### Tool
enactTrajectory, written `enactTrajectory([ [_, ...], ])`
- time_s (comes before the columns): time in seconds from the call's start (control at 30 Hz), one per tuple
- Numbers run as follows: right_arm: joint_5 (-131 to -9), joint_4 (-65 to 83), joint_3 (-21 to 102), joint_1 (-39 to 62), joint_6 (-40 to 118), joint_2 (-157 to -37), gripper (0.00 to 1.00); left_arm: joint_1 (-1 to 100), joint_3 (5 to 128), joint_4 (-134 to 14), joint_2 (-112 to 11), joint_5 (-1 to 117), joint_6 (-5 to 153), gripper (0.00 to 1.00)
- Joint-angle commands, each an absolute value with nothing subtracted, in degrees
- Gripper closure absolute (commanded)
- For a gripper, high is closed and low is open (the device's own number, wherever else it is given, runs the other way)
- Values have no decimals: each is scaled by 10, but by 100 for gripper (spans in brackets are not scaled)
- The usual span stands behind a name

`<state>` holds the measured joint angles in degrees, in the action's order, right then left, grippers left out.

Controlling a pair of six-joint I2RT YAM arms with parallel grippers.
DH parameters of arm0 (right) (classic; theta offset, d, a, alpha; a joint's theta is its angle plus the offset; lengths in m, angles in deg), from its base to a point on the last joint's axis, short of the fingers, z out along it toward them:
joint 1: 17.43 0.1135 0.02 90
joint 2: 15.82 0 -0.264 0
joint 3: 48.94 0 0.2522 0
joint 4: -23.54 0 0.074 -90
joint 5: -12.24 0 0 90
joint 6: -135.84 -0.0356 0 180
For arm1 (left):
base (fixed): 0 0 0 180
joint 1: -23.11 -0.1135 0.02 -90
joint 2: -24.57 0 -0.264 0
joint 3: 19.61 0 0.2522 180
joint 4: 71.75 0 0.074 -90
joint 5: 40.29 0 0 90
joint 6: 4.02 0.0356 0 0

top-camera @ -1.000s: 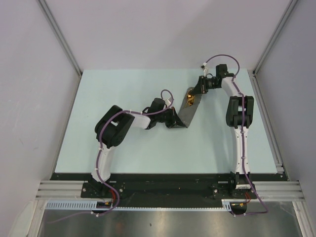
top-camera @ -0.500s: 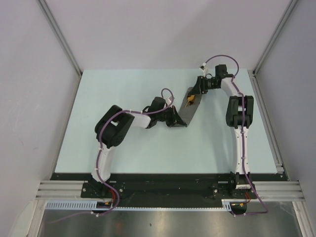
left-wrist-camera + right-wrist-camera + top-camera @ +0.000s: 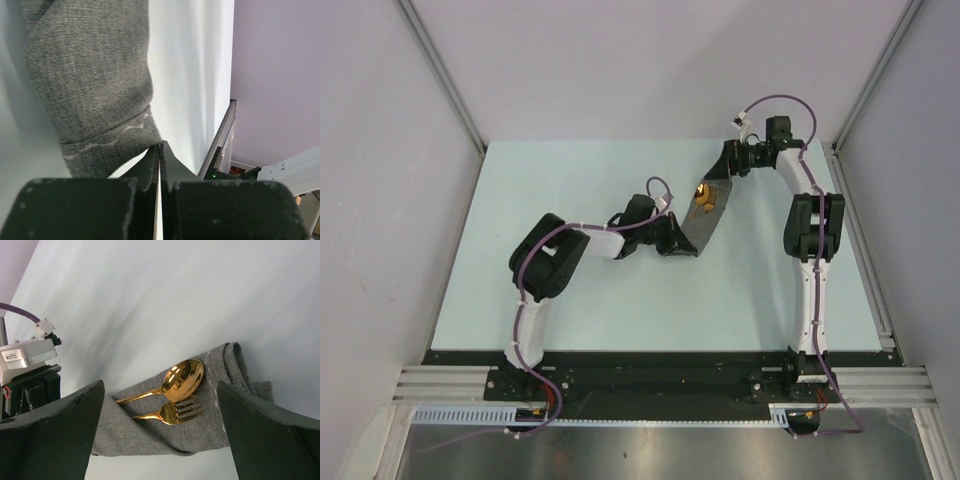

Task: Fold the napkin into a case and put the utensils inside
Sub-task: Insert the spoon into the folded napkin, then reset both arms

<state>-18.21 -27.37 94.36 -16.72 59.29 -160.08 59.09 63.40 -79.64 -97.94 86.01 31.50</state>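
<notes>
Toward the middle of the overhead view, the left arm (image 3: 560, 255) reaches up from its base at the lower left, folds at the elbow and lies low across the pale bench (image 3: 520, 200). Its wrist points right to the lower end of the case (image 3: 700, 228). Its jaws are pressed fully together. In the left wrist view their tips meet right at the near corner of the grey cloth, and whether any hem is nipped between them cannot be told. The right arm (image 3: 810, 225) stands up from the lower right, bends at its elbow and turns left at the upper right of the frame, its wrist hanging over the case's upper end. Its jaws are spread wide with nothing between them. The case lies slanted just right of centre on the bench, a narrow folded strip of dark grey cloth. Inside its open upper end lie the utensils (image 3: 703, 200): the spoon (image 3: 185, 376) with the fork (image 3: 177, 412) just beside it, bowl and tines showing. Their handles are tucked under the fold toward the left of the right wrist view.
</notes>
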Motion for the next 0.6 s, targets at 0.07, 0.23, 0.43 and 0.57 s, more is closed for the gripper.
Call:
enactTrajectory([
  [0.07,-216,-254,940,-186,563,-1510,0,591,649,-805,-915,884,320,100],
  [0.23,-332,-151,808,-193,467,-1383,0,591,667,-751,-854,871,367,96],
  [0.43,-539,-25,518,-146,305,-1164,0,593,626,-647,-711,790,486,75],
  [0.57,-688,-43,384,-73,286,-1033,0,599,536,-672,-603,749,506,64],
])
